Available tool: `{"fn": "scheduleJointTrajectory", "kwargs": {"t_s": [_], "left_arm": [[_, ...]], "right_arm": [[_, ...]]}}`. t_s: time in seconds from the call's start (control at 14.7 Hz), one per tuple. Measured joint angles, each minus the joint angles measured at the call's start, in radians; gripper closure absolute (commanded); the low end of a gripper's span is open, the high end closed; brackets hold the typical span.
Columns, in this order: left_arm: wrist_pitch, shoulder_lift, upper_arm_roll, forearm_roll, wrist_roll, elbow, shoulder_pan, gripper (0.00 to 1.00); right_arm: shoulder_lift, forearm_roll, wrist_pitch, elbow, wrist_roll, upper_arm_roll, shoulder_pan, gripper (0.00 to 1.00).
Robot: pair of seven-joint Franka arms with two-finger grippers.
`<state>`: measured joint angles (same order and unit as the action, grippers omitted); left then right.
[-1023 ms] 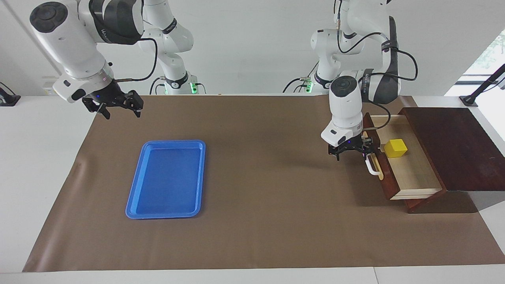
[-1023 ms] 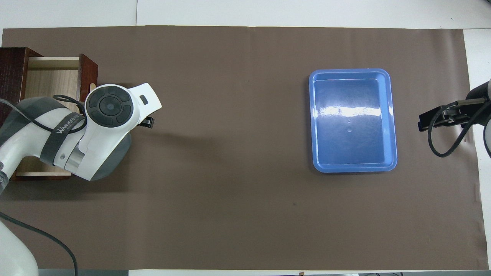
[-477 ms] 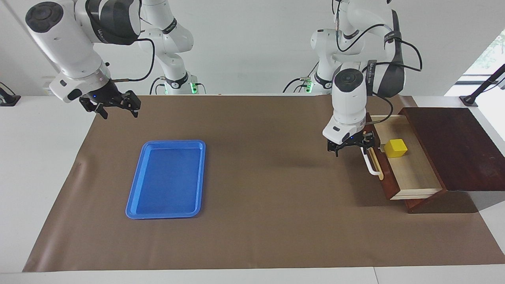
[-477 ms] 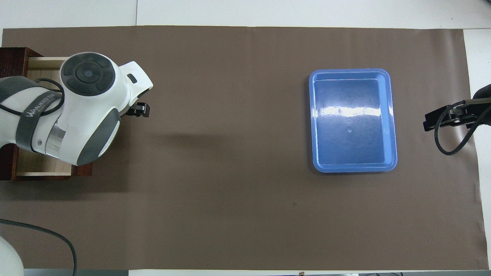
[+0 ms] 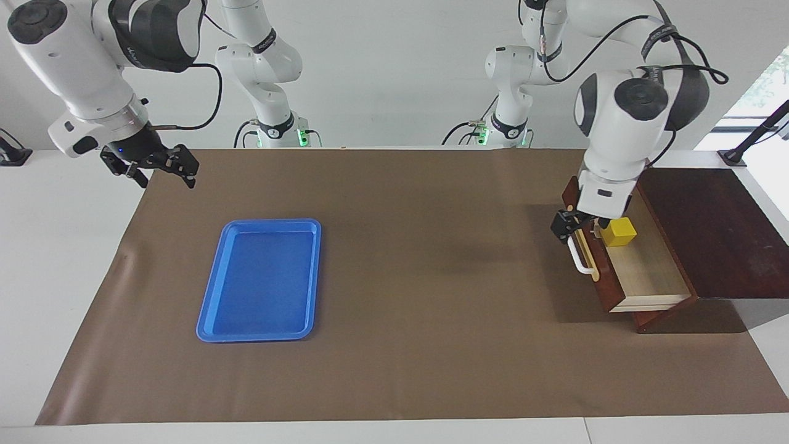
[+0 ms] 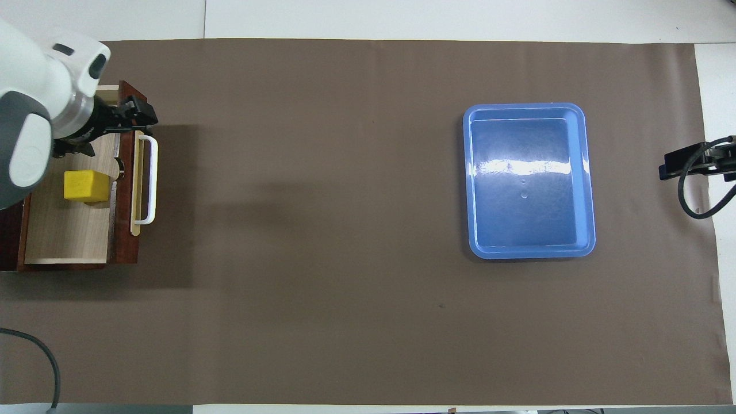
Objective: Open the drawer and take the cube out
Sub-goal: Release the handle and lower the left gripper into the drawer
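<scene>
Drawer (image 5: pixel 635 265) already pulled out, cube (image 5: pixel 618 232) lying inside near the handle. Left tool (image 5: pixel 576 227) raised over the drawer front beside the cube, spread wide. Next, probably: centring over the cube, descending, closing. Right tool (image 5: pixel 157 168) waiting wide, well apart from the drawer.

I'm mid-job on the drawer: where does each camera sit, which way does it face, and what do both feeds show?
Facing view: high across the table, facing the robots; shows both arms and bases, the left gripper over the open drawer, the right gripper waiting at its end.
Overhead view: high above the robots' end, looking steeply down; shows the left arm's wrist and only the right gripper's tip.
Both share: drawer, yellow cube inside it, blue tray, mirrored.
</scene>
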<state>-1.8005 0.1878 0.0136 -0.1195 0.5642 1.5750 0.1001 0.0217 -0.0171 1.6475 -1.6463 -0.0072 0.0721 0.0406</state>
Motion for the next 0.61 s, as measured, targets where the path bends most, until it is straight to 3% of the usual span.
{"fn": "scheduleJointTrajectory", "kwargs": {"t_s": [0.2,0.61], "left_arm": [[0.029,-0.028,-0.006,0.011,0.195,-0.003,-0.079,0.00],[0.041,-0.049,-0.011,0.011,0.664,0.033,-0.104,0.00]], "right_arm": [[0.000,0.000,0.014,-0.002,0.172,-0.008,-0.009,0.00],[0.004,0.000,0.021,-0.006,0.620,-0.015,-0.076,0.00]]}}
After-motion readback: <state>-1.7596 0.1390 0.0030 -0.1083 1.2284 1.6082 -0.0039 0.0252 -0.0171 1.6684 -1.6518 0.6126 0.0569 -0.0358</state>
